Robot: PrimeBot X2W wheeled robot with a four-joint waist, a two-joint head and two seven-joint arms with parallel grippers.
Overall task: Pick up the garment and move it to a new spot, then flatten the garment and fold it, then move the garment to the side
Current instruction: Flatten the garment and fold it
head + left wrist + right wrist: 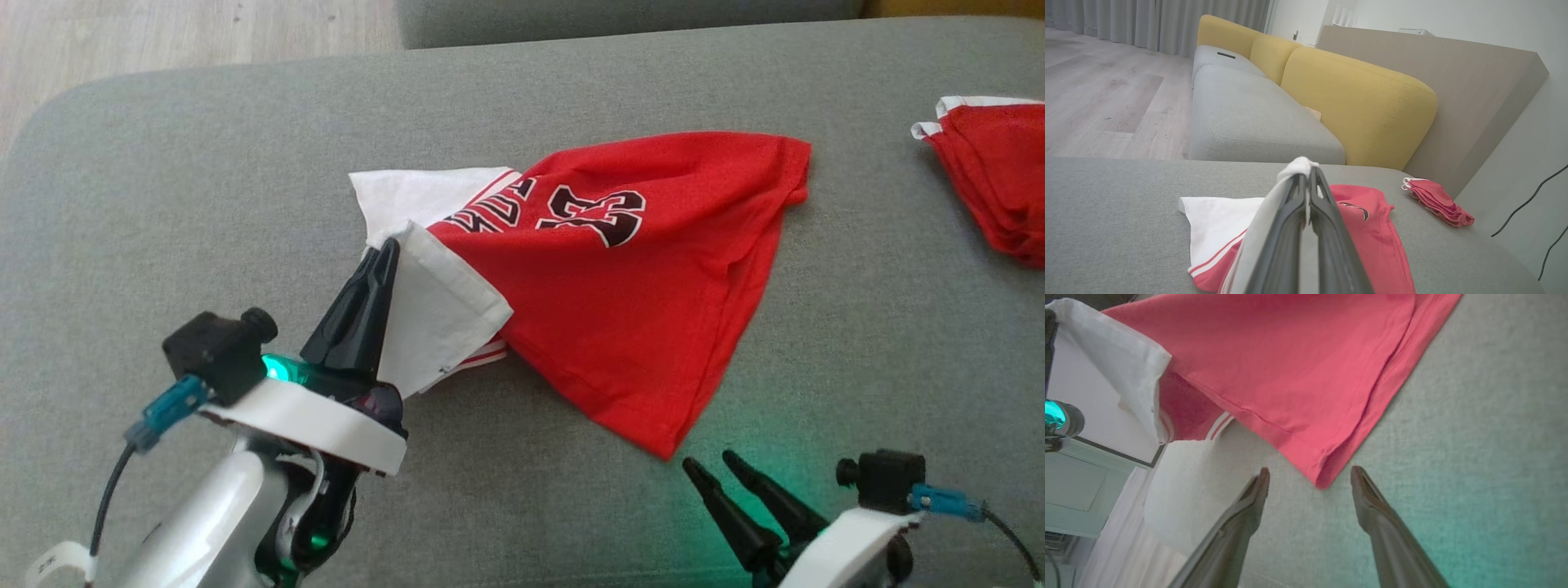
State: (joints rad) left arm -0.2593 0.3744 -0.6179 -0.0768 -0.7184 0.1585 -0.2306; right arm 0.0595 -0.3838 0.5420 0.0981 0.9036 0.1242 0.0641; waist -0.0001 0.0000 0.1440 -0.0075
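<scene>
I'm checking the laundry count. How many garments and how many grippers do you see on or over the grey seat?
Garments: 2, the jersey and the folded red garment
Grippers: 2, the left gripper and the right gripper
Total: 4

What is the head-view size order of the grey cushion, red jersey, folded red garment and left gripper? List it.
1. grey cushion
2. red jersey
3. folded red garment and left gripper: alike; garment cropped, gripper nearer, unranked.

Black, white-edged "33", upside down, on the red garment point(653, 286); adjoining lettering point(490, 214) partly hidden, unreadable.
</scene>
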